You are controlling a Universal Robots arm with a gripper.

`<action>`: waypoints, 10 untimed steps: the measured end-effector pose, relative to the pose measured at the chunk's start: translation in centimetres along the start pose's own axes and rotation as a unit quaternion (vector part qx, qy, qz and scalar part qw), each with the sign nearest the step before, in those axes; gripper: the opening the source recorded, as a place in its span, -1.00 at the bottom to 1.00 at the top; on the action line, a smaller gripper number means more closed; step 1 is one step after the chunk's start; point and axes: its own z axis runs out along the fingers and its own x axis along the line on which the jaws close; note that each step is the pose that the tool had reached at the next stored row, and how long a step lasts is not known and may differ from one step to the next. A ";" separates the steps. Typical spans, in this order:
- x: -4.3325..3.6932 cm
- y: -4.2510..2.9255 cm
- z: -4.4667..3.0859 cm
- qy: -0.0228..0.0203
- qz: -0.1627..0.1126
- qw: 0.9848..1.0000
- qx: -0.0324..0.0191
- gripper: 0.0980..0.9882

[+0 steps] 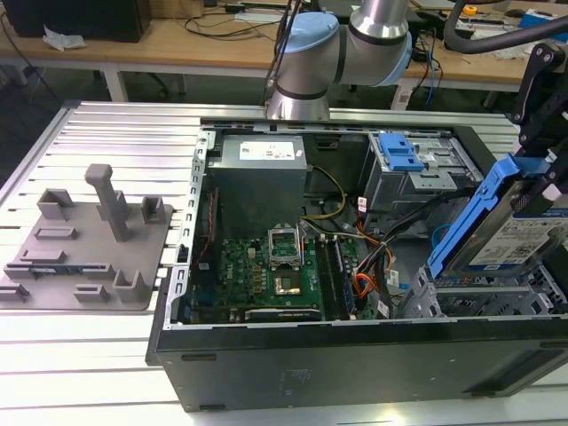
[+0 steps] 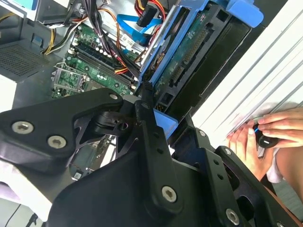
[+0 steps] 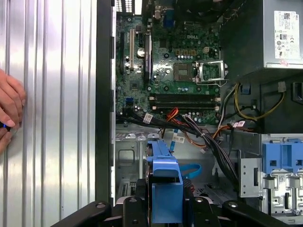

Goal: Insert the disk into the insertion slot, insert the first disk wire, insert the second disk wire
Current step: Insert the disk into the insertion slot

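The disk [image 1: 524, 238], a flat silver hard drive in a bright blue plastic carrier, is clamped in the black end effector [image 3: 166, 208]. It hangs tilted just above the grey perforated sheet-metal insertion slot [image 1: 475, 300] of the open black computer case [image 1: 355, 355]. A thin light-blue flat cable [image 3: 191, 170] loops nearby. A person's hand [image 3: 9, 111] rests on the ribbed aluminium table [image 3: 57, 94].

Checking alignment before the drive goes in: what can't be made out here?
Insertion slot: bay mouth hidden behind the disk, exterior view.
First disk wire: one end hidden behind the disk, first wrist view.
Hand: the small object it holds, mostly covered by the hand itself, second wrist view.
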 end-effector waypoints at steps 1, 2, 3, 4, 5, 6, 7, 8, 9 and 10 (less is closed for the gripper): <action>0.01 0.00 0.04 0.000 0.000 1.000 0.000 -0.40; 0.04 0.00 0.08 0.000 0.000 1.000 0.000 -0.40; 0.07 -0.03 0.14 0.000 0.000 1.000 0.000 -0.40; 0.11 -0.10 0.28 0.000 0.000 1.000 0.000 -0.40; 0.13 -0.11 0.38 0.000 0.000 1.000 0.000 -0.40; 0.15 -0.12 0.55 0.000 0.000 1.000 0.000 -0.40; 0.16 -0.13 0.67 0.000 0.000 1.000 0.000 -0.40; 0.17 -0.13 0.80 0.000 0.000 1.000 0.000 -0.40; 0.18 -0.13 0.96 0.000 0.000 1.000 0.000 -0.40; 0.21 -0.15 1.20 0.000 0.000 1.000 0.000 -0.40</action>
